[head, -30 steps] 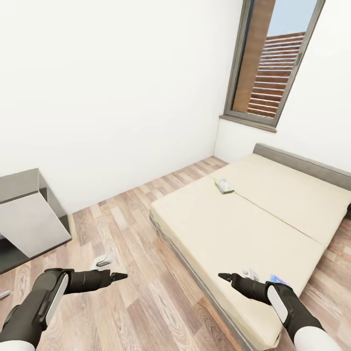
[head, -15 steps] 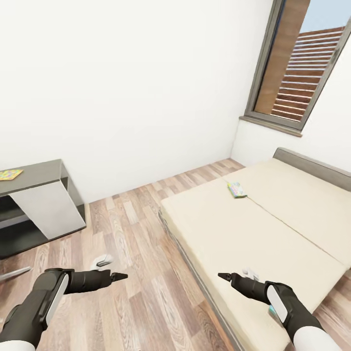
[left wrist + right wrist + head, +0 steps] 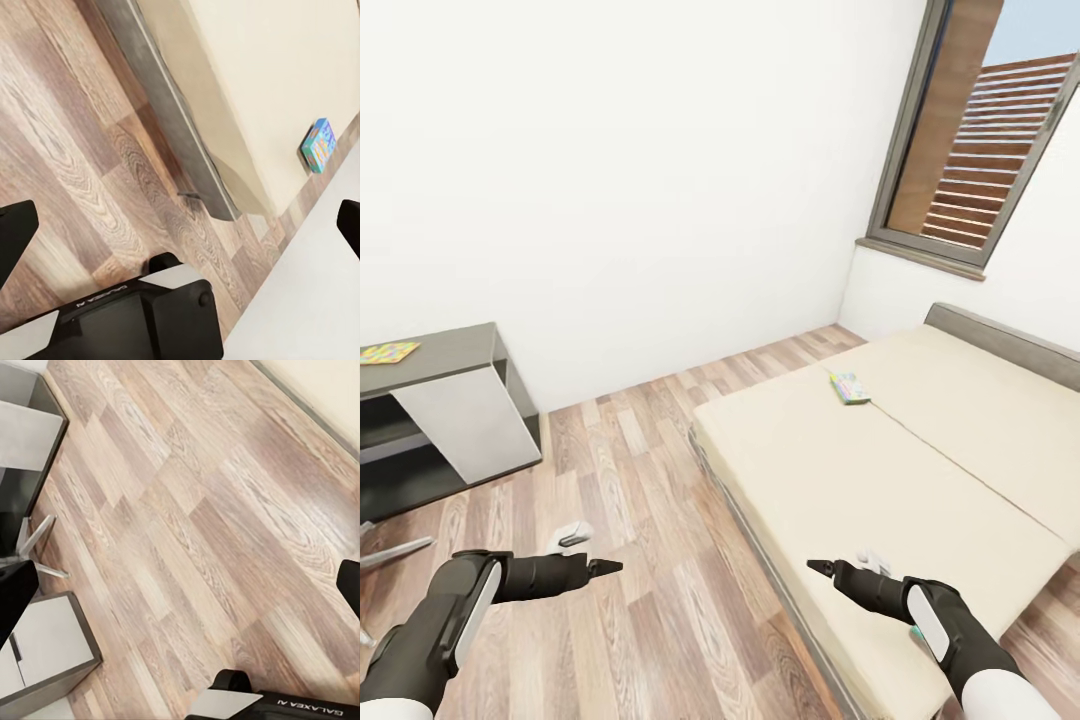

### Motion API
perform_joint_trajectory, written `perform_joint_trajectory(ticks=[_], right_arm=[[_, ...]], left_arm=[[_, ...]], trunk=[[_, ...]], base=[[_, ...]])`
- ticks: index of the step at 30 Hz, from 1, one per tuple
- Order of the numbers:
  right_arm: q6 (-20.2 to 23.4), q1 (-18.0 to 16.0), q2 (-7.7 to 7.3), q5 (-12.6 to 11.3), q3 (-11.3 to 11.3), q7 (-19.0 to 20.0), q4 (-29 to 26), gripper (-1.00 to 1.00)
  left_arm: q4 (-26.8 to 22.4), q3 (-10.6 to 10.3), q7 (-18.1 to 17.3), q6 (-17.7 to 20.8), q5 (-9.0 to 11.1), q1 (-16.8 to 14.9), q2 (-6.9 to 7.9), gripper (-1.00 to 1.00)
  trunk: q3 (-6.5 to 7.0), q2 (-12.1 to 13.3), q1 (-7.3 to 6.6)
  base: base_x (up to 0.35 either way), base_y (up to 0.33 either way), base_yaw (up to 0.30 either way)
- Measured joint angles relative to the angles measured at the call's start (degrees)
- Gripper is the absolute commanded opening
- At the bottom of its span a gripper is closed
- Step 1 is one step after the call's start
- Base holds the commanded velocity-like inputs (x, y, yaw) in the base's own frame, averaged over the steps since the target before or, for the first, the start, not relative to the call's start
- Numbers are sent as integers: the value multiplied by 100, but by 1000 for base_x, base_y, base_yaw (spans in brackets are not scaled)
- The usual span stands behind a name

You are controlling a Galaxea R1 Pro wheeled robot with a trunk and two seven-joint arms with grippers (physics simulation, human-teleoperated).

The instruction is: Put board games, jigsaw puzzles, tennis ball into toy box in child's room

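The right claw's (image 3: 818,568) forearm covered most of a small blue-edged flat box (image 3: 916,632) on the beige mattress bed (image 3: 920,470), so its cover could not be read. Far ahead of the left claw (image 3: 610,566), the grey counter (image 3: 455,350) and its multicoloured puzzle board (image 3: 388,352) ran off the picture's edge.

The head camera looks down from standing height across the wood floor (image 3: 650,470) toward the far white wall, with the bed (image 3: 880,470) at right and the table (image 3: 440,350) at far left. The left wrist camera looks down on the floor and the bed's edge (image 3: 172,105). The right wrist camera faces the floor (image 3: 210,510) toward the table's drawer unit (image 3: 45,652). All three views share the floor.
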Motion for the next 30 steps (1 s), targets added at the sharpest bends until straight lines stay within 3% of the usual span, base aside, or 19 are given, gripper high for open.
perform_joint_trajectory(ticks=[9, 19, 30], right_arm=[[-25, 0, 15, 18, 7, -15, 1, 100], [-35, 0, 60, 67, 24, -36, 1, 100], [-41, 0, 63, 69, 25, -34, 0, 100]], left_arm=[[-1, -7, 4, -5, -1, 1, -19, 100], [-1, -8, 8, -6, -1, 1, -25, 100], [0, -4, 9, -6, -2, 0, -26, 100]], trunk=[[0, 1, -1], [5, 1, -1], [6, 1, -1]], base=[[-11, -5, 15], [-1, -110, 177], [0, -8, 12]])
